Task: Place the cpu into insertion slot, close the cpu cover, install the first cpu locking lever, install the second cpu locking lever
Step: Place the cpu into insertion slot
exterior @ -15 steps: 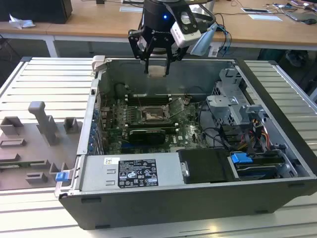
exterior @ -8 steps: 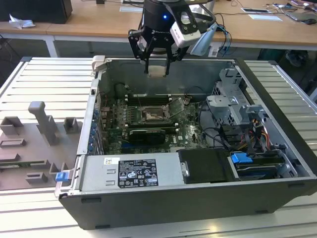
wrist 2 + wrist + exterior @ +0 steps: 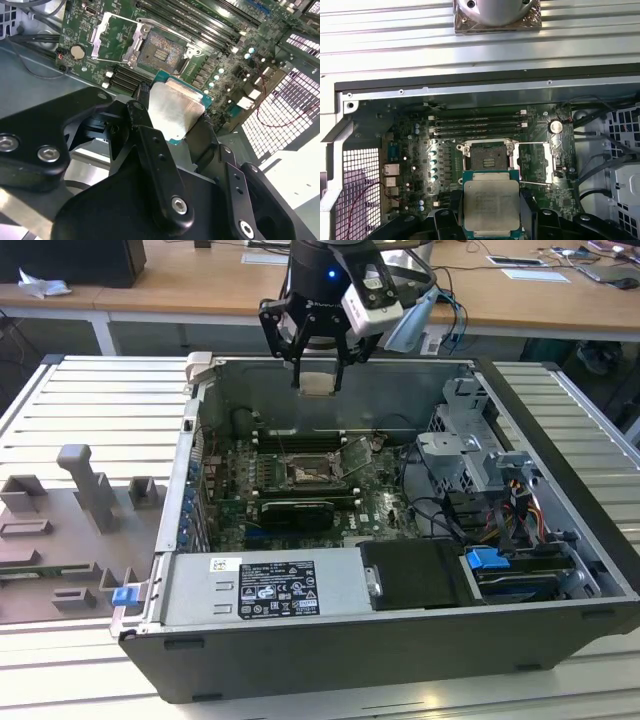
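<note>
The pincer grips the cpu by its edges, held in the exterior view above the open computer case, while the first wrist view shows the empty insertion slot with the cpu cover swung open beside it.

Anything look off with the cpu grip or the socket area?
Nothing stands out. The cpu sits square in the gripper, above the board; the insertion slot is bare and the cpu cover lies swung open beside it.

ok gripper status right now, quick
gripper: closed on the cpu, held clear of the empty insertion slot.
</note>
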Robot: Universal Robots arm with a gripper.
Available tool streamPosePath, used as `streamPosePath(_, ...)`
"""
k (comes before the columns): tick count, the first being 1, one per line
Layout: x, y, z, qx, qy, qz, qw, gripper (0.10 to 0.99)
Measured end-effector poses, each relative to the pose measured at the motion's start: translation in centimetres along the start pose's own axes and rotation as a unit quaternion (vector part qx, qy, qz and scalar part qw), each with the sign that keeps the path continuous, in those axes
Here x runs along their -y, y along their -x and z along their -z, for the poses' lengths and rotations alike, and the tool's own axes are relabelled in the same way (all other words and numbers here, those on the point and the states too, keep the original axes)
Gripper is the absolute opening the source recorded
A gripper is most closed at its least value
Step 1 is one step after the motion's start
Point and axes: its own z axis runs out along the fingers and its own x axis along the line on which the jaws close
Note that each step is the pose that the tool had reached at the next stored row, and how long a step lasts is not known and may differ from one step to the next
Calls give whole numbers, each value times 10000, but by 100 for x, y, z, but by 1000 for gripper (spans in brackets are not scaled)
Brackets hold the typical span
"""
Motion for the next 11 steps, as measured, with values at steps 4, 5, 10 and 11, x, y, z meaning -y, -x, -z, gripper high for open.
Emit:
streamPosePath(4, 0, 0, 0, 8, 2, -90, 10000, 541)
streamPosePath(5, 0, 0, 0, 10, 2, -118, 9999, 541)
streamPosePath(10, 0, 0, 0, 21, 5, -241, 9997, 541)
streamPosePath(11, 0, 0, 0, 22, 5, -245, 9997, 541)
